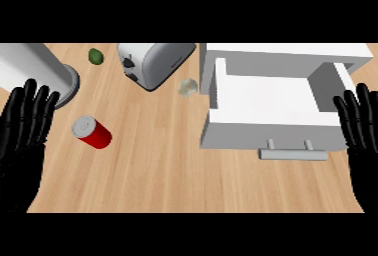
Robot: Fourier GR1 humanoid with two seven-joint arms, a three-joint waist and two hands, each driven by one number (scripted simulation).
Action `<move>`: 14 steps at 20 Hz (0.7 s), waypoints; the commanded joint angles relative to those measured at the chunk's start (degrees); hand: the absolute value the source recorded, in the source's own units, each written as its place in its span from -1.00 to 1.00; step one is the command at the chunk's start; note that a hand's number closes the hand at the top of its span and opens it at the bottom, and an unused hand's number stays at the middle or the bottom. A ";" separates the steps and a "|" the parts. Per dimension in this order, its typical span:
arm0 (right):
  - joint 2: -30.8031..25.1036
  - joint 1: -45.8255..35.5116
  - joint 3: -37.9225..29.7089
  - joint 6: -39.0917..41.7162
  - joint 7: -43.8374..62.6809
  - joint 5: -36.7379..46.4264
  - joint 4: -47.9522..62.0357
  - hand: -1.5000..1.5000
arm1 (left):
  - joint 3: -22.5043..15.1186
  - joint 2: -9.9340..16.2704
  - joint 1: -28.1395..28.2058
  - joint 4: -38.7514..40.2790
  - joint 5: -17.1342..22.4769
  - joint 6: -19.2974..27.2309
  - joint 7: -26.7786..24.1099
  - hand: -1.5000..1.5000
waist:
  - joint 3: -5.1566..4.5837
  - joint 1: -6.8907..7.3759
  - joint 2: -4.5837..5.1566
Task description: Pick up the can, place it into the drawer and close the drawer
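A: Tabletop [184, 180] first. Drawer [269, 97] at right of frame, pulled open, nothing in it, handle [293, 154] toward the lower edge. Toaster [151, 62] top centre, grey cylinder [33, 70] upper left.

B: Can [92, 132]?

A: Red, standing upright, left of centre, well apart from the drawer. Risk: being upright, it may tip over when nudged.

B: Hands?

A: Left robot hand [26, 125] at the left edge, right robot hand [358, 125] at the right edge beside the drawer; both released, fingers straight, grasping nothing. A cross-frame carry could clip the drawer wall.

B: Small stuff?

A: Pale lump [188, 86] by the drawer, green thing [96, 56] up top. No writing readable anywhere, can included.
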 commanded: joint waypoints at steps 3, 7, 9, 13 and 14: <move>-0.18 -2.31 0.32 -0.98 0.91 1.82 -0.80 -1.00 | 0.59 2.98 -3.85 5.15 11.65 -10.21 -3.17 -1.00 | 3.20 -1.16 -0.71; 1.57 2.97 -0.03 -2.59 8.19 0.69 2.28 -1.00 | 0.60 10.00 1.18 9.18 17.14 -18.33 5.01 -1.00 | 3.28 -1.60 -0.21; 1.51 1.79 0.14 -3.67 11.41 1.65 1.09 -1.00 | 1.34 10.92 -1.60 12.30 18.85 -19.26 6.75 -1.00 | 3.29 -1.47 -0.65; 0.85 3.72 -1.19 -3.68 15.51 0.52 -2.01 -1.00 | 9.31 17.62 -1.37 11.28 29.99 -25.53 11.06 -1.00 | 3.32 -0.53 -1.03; 2.32 6.13 0.15 -3.99 10.25 2.85 0.03 -1.00 | 9.25 17.43 -4.51 14.17 28.93 -25.05 11.83 -1.00 | 3.35 -0.72 -0.96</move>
